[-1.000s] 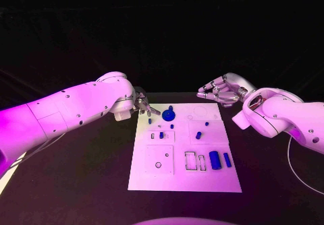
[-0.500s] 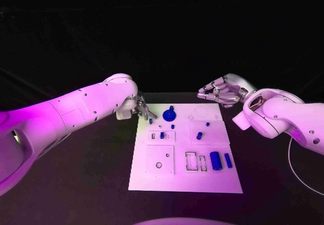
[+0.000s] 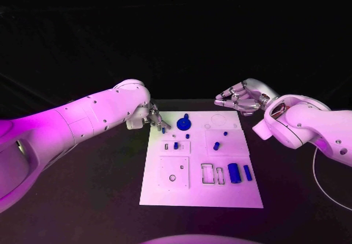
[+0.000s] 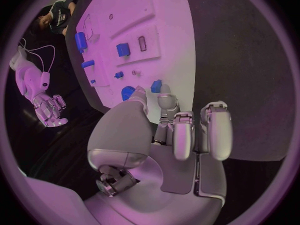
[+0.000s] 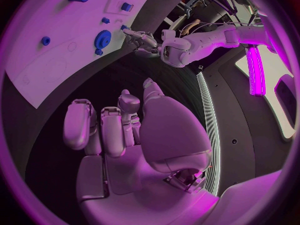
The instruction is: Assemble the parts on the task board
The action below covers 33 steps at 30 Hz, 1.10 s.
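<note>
The white task board (image 3: pixel 202 195) lies in the middle of the black table. My left hand (image 3: pixel 155 119) hovers at its far left corner, fingers apart and holding nothing. Just off its fingertips (image 4: pixel 165 101) a small blue part (image 4: pixel 156 86) lies on the board's edge. Beside that sits a round blue part (image 3: pixel 183 123), half hidden behind the thumb in the left wrist view. My right hand (image 3: pixel 238 99) hangs beyond the far right corner, clear of the board, its fingers loosely bent and empty.
Several more blue parts stay on the board: a peg (image 3: pixel 216 146), a large block (image 3: pixel 233 173) and a thinner bar (image 3: pixel 247 173) near the right edge. Empty cut-outs (image 3: pixel 207 174) lie beside them. Black table surrounds the board.
My left arm has swung in and its hand has dropped slightly toward the board's far left corner. The right hand and the parts have not moved.
</note>
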Tool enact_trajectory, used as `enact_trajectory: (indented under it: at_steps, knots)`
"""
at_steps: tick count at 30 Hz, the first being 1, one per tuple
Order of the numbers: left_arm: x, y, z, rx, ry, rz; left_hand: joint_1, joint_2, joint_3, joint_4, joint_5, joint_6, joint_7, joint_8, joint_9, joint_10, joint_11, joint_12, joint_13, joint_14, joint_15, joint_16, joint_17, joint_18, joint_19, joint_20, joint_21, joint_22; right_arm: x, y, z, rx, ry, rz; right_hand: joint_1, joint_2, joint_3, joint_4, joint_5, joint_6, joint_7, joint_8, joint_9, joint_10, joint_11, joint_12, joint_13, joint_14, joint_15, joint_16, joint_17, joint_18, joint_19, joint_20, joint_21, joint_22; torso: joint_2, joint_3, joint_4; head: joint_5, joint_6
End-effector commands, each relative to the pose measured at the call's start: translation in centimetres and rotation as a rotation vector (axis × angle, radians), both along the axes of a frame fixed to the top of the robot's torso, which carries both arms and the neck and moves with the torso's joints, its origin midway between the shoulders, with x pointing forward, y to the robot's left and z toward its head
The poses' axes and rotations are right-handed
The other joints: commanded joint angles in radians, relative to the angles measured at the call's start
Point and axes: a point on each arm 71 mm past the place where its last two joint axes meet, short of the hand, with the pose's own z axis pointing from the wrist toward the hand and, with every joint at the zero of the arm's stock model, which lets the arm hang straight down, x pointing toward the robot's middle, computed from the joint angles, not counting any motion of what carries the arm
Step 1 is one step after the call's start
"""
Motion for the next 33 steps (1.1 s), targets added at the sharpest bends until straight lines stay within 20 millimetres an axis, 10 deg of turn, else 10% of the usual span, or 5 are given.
enact_trajectory:
  at_steps: [1,33]
  knots:
    - [-0.06,-0.4,-0.01,-0.014,0.004,-0.019,0.002,0.011,-0.006,0.001,0.002,0.007,-0.002,0.0,-0.002,0.007,-0.001,0.007,0.001,0.104,0.002,0.003,0.264,-0.002,0.03,0.002,0.007,0.131,-0.04,0.16,-0.06,-0.004,0.003,0.018,0.001,0.006,-0.002,-0.004,0.007,0.007,0.001,-0.003,-0.001,-0.008,-0.001,0.003,-0.001,0.051,-0.006,-0.004,0.0,0.011,-0.006,-0.002,-0.005,-0.001,0.0,0.0007,0.0003,0.0,0.0]
    - [0.15,-0.7,-0.18,0.023,0.005,-0.005,0.113,0.067,0.034,-0.044,0.006,0.015,-0.009,0.003,-0.011,0.006,-0.008,0.008,-0.006,0.104,-0.004,0.003,0.264,-0.003,0.031,-0.004,0.007,0.135,-0.07,0.28,-0.12,-0.007,0.01,0.028,0.004,0.009,-0.002,-0.006,0.008,0.008,0.001,-0.003,0.0,-0.008,-0.001,0.004,0.0,0.052,-0.006,-0.005,0.0,0.011,-0.006,-0.002,-0.006,-0.001,0.0,0.0005,-0.0002,-0.003,-0.006]
